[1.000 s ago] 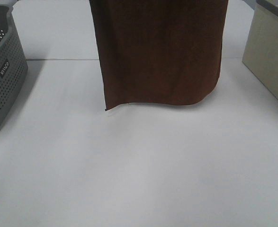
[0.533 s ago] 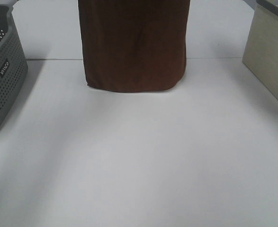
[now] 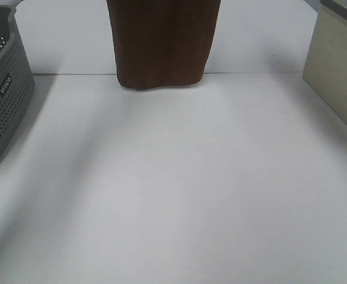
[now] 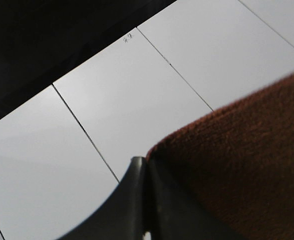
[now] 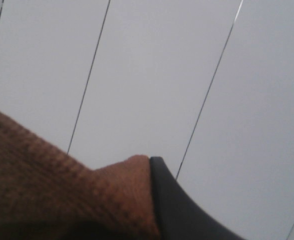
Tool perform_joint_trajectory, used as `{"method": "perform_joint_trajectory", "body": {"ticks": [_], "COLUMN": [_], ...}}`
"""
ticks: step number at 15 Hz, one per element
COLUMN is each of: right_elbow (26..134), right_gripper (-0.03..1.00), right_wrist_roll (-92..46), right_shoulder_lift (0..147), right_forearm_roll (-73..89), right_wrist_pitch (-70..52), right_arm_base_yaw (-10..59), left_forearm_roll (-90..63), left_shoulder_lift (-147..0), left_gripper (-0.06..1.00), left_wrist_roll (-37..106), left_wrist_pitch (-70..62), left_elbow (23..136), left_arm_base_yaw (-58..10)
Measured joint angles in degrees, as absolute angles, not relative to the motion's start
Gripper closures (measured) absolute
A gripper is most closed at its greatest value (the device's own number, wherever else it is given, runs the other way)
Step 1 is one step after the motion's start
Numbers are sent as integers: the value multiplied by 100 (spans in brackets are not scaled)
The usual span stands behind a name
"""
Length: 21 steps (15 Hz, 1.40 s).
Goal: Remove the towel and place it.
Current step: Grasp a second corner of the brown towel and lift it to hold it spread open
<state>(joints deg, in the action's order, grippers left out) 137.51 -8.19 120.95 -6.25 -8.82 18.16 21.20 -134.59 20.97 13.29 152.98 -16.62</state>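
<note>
A plain white tabletop point(image 3: 173, 195) crossed by thin dark seams fills the scene. The left gripper point(image 4: 147, 167) has its black fingers pressed together, pinching the edge of the dark reddish-brown plush towel point(image 3: 161, 44). The towel hangs over the far middle of the table, its hem low by a seam. The right gripper point(image 5: 151, 167) shows one black finger with cloth bunched tight against it, clamped. A grey perforated plastic basket point(image 3: 5, 100) stands far left and a beige fabric box point(image 3: 336, 71) far right, both well apart from the towel.

A white table point(image 3: 173, 195) carries a grey perforated basket point(image 3: 2, 100) at its left edge and a beige box point(image 3: 339, 77) at far right.
</note>
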Motion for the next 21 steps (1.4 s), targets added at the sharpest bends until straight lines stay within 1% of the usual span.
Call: {"method": "perform_joint_trajectory", "body": {"ticks": [3,6,9,13,14,16,17,20,21], "right_elbow": [13751,13791,13797,13797,13797,13797,13797,13797,13745], "right_gripper": [96,96,96,96,96,96,96,96,96], "right_wrist_roll": [-819,-819,-819,-814,-814,-779,-773,-688,-544], "right_shoulder_lift": [12095,12095,12084,11786,11683,11562,11551,11539,11459], "right_forearm_roll": [-516,-304,246,751,900,1123,1163,1186,1283], "right_wrist_pitch": [-1037,-1742,-2676,-4968,-5529,-6457,-6784,-6984,-6984], "right_arm_base_yaw": [1707,1690,1684,1684,1679,1673,1673,1673,1673], "left_forearm_roll": [2120,2120,2114,2011,1960,1725,1684,1610,1599], "left_shoulder_lift": [-13487,-13499,-13482,-12989,-12840,-12708,-12708,-12668,-12450], "left_gripper": [94,94,94,94,94,94,94,94,94], "left_wrist_roll": [2057,2040,2086,2406,2401,2183,2000,1444,1089], "left_wrist_pitch": [1066,86,-1375,-4819,-5552,-6623,-6830,-6933,-6939], "left_elbow": [15332,15332,15332,15332,15332,15367,15367,15309,15046], "left_arm_base_yaw": [-1667,-1713,-1908,-2412,-2475,-2475,-2475,-2475,-2475]}}
